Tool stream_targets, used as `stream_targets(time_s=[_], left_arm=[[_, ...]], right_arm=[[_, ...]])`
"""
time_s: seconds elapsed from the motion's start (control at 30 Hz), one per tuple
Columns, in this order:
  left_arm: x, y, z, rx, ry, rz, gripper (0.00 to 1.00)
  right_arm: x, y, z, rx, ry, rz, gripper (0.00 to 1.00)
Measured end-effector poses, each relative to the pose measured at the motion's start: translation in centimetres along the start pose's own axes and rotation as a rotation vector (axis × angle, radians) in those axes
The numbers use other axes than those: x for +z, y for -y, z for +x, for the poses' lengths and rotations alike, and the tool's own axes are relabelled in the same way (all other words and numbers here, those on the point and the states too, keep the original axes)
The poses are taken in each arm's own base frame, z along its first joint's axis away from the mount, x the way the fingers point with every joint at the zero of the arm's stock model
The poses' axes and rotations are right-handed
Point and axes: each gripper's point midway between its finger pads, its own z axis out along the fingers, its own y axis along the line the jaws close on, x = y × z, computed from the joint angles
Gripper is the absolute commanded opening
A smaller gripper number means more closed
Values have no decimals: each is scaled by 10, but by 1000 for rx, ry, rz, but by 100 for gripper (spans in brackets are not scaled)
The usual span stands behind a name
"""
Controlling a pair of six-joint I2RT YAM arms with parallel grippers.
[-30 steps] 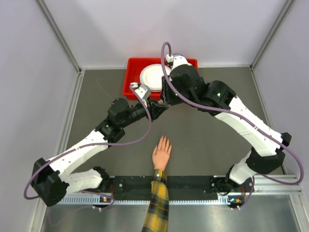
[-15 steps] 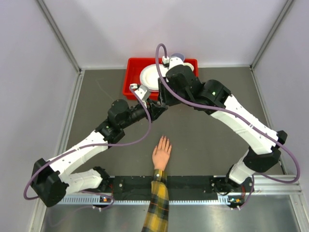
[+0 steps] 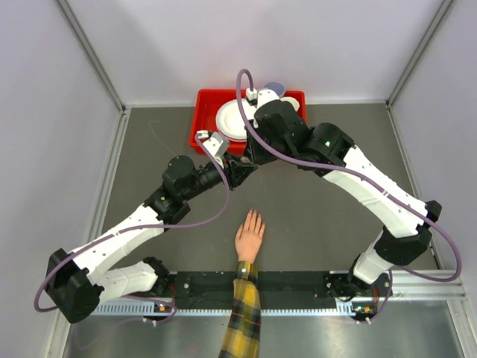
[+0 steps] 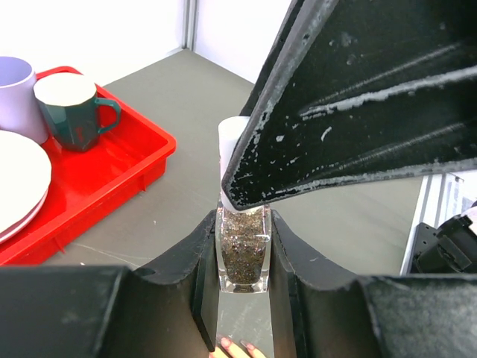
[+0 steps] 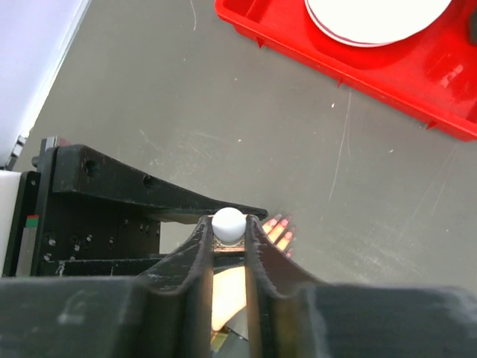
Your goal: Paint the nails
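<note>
My left gripper [image 4: 244,224] is shut on a small clear bottle [image 4: 243,253] of dark glitter polish, held upright above the table. My right gripper [image 5: 229,233] comes down from above, and its fingers press on both sides of the bottle's white round cap [image 5: 228,222]. In the top view the two grippers meet at mid-table, left gripper [image 3: 235,171] and right gripper [image 3: 249,158]. The peach hand [image 3: 250,240] with the plaid sleeve [image 3: 242,317] lies flat just in front of them. Its pink nails [image 5: 282,224] show below the bottle, nails [image 4: 223,342].
A red tray [image 3: 203,123] at the back holds white plates [image 3: 232,119]. A teal mug [image 4: 74,112] and a lilac cup [image 4: 15,93] stand in it too. A black rail [image 3: 298,283] runs along the near edge between the arm bases.
My right gripper has closed in on the bottle's cap after standing wider, and its arm has shifted slightly to the left. My left gripper keeps hold of the bottle.
</note>
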Motion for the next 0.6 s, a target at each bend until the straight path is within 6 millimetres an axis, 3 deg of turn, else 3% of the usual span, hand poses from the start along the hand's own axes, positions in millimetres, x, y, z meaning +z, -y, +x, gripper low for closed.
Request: stream_targets(time_s=[0.17,0.27,0.4,0.5,0.6], left_arm=[[-1,4,1,-28,-6,22,0],[-4,18,4,-60,-31,98,0],[-23,68,7,-152,-100,406,0],[-46,115,-8,-201,-107,713,0],[-65,136,-22,-177,-92,861,0]], right_arm=[[-1,-1,3,-49,-14,-30,0],[-9,-5,11,-122,-27,-123,0],[-43,-20,33,-279,5,-374,0],[-87,-37,42,-360,84,-624,0],[-111,-56,42,-417,117,-797,0]])
